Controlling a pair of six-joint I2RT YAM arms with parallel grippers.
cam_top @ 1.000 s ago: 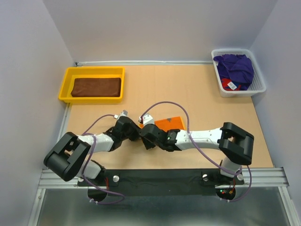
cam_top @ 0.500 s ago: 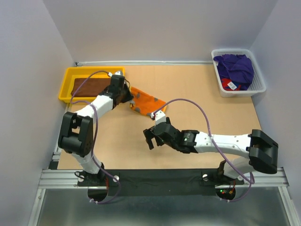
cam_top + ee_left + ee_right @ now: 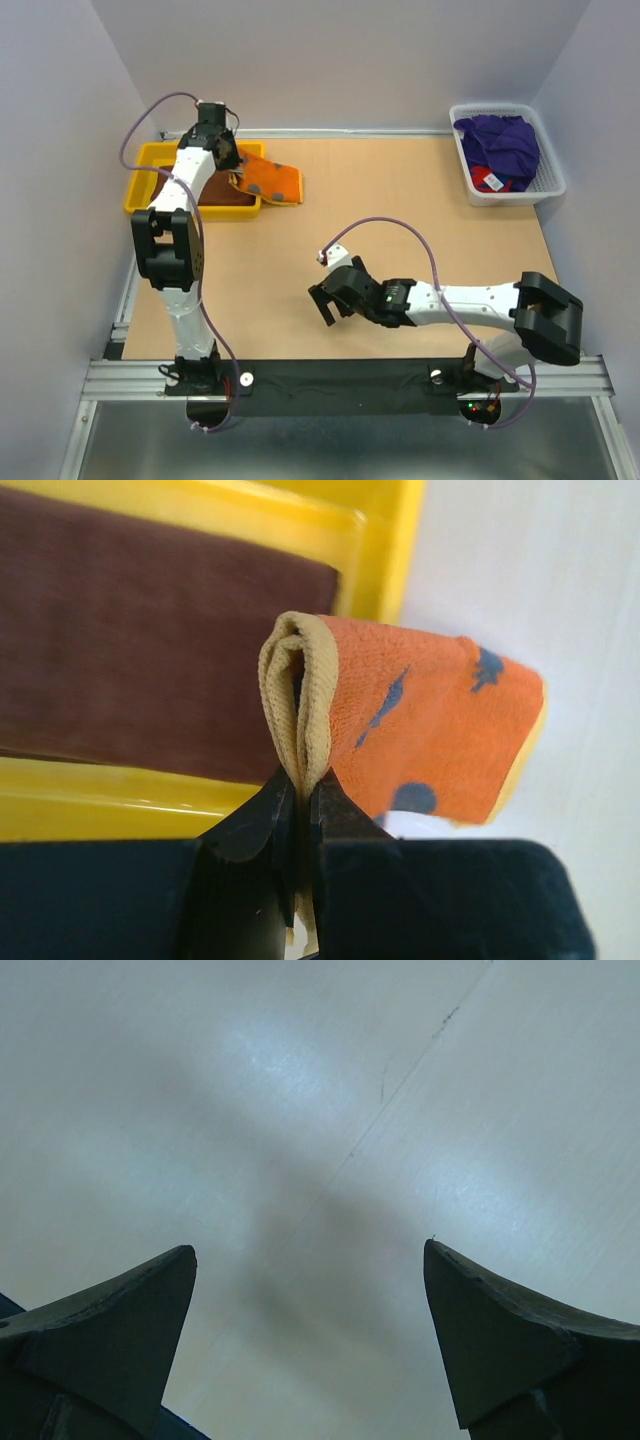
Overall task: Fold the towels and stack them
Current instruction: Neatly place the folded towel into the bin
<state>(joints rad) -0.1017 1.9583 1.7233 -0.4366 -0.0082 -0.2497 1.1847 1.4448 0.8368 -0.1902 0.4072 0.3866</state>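
Note:
My left gripper (image 3: 236, 172) is shut on the folded orange towel (image 3: 273, 182) with dark print and a yellow border. It holds the towel over the right end of the yellow tray (image 3: 143, 166). In the left wrist view the jaws (image 3: 306, 780) pinch the towel's folded yellow edge (image 3: 300, 695). The folded dark brown towel (image 3: 130, 640) lies in the tray below it and also shows in the top view (image 3: 215, 192). The purple towel (image 3: 500, 143) and a red one (image 3: 487, 180) sit in the white basket (image 3: 553, 183) at the back right. My right gripper (image 3: 326, 298) is open and empty over bare table.
The tray's yellow rim (image 3: 375, 560) runs beside the hanging orange towel. White walls close the table at the back and sides. The right wrist view shows only the tabletop (image 3: 330, 1130) between the open fingers. Purple cables loop above both arms.
My left gripper has carried the orange towel from the table's middle to the back left, over the tray. My right gripper has let go of it and drawn back a little.

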